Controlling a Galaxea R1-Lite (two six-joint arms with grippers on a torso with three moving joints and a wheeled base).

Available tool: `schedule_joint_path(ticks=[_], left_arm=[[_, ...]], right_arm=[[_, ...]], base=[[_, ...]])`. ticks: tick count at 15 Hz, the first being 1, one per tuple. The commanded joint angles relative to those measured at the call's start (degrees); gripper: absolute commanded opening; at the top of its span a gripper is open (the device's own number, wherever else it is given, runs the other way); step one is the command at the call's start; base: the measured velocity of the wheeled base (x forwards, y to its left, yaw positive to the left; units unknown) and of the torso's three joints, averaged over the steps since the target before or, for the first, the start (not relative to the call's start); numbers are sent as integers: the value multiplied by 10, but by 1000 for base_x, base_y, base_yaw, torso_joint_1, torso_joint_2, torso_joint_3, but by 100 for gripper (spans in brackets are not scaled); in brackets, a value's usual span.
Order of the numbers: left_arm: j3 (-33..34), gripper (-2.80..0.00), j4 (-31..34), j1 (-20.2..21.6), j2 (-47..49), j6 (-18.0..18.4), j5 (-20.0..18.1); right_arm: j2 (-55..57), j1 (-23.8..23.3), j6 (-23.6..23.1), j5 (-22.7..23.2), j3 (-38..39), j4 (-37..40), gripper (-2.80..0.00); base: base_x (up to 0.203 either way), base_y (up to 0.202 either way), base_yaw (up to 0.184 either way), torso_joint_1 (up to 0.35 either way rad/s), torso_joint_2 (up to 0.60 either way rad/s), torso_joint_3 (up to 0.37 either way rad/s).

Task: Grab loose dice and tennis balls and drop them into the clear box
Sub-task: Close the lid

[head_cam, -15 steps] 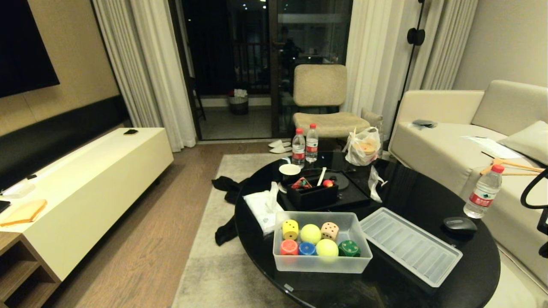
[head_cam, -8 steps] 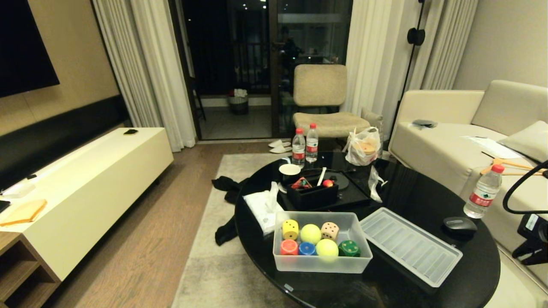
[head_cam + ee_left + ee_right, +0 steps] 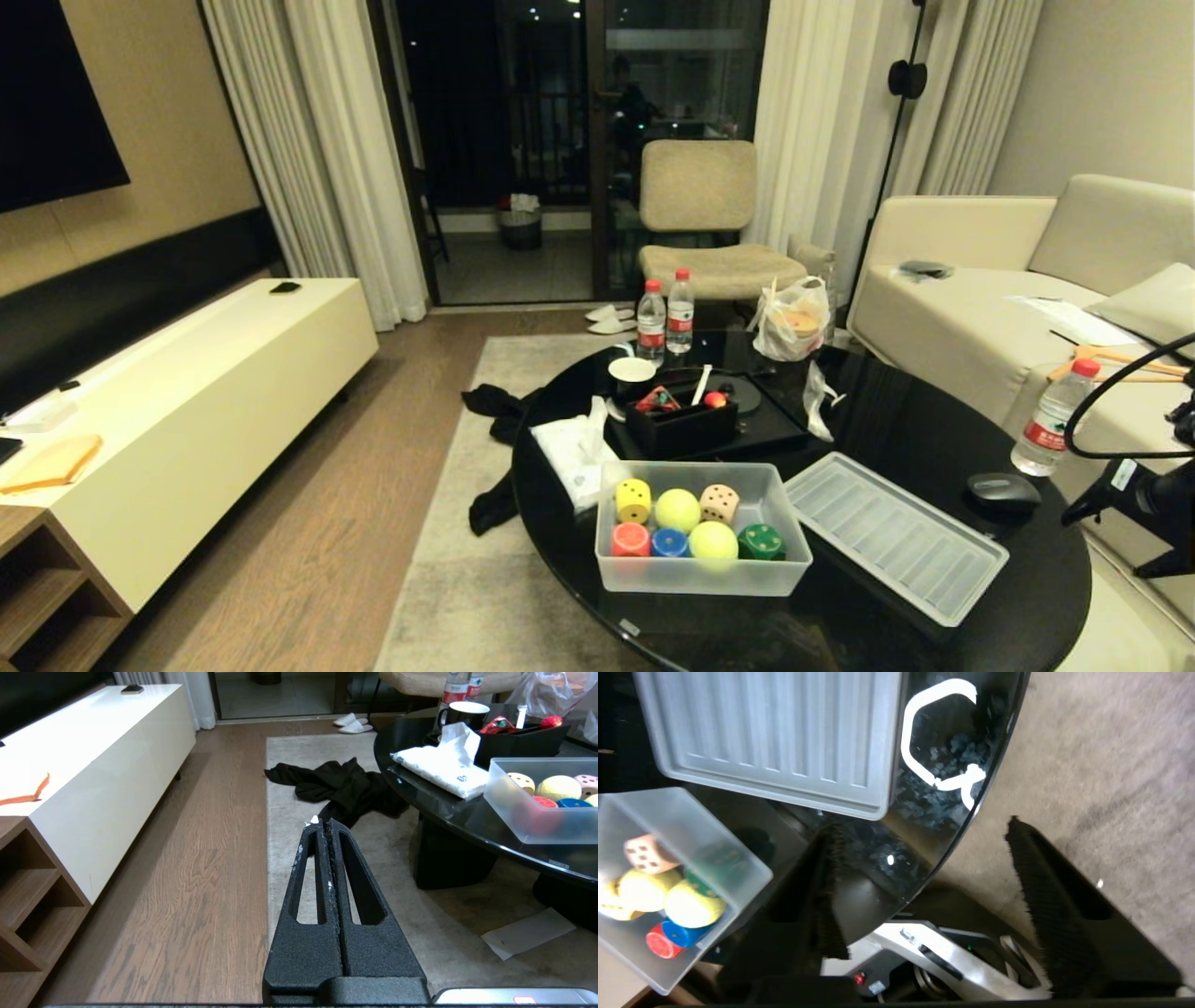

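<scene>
Dice (image 3: 719, 502) and two tennis balls (image 3: 678, 510) lie together inside the clear box (image 3: 700, 577), which stands near the front edge of the round black table (image 3: 896, 420). The head view shows a yellow, a cream, a red, a blue and a dark green die packed around the balls. The ribbed lid (image 3: 894, 535) lies flat on the table just to the right of the box. Behind the box stand a black tray (image 3: 680, 431), a tissue pack (image 3: 574, 450), a mug (image 3: 632, 371) and two water bottles (image 3: 665, 319).

The right gripper (image 3: 924, 886) shows in the head view only as a dark shape at the right edge, beside the table; its own wrist view shows what the head view does not: the jaws stand wide apart with nothing between them, above the table's rim, with the lid's corner and the box beyond them.

The left gripper (image 3: 325, 828) appears only in the left wrist view, fingers pressed together and empty, hanging over the rug (image 3: 289, 788) to the left of the table, with dark clothing (image 3: 341, 784) on the floor ahead.
</scene>
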Motion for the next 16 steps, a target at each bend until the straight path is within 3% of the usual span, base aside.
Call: schedule_joint_path(ticks=[1, 7, 14, 16], left_arm=[[2, -280, 0, 0, 0, 0, 0], [2, -280, 0, 0, 0, 0, 0], [2, -280, 0, 0, 0, 0, 0], [2, -280, 0, 0, 0, 0, 0]], right_arm=[[35, 0, 1, 0, 1, 3, 0], [70, 18, 0, -8, -1, -5, 0], [96, 43, 2, -84, -1, -55, 0], [111, 59, 32, -89, -2, -55, 0]], base=[[0, 0, 0, 0, 0, 0], [0, 0, 0, 0, 0, 0], [0, 0, 0, 0, 0, 0], [0, 0, 0, 0, 0, 0]])
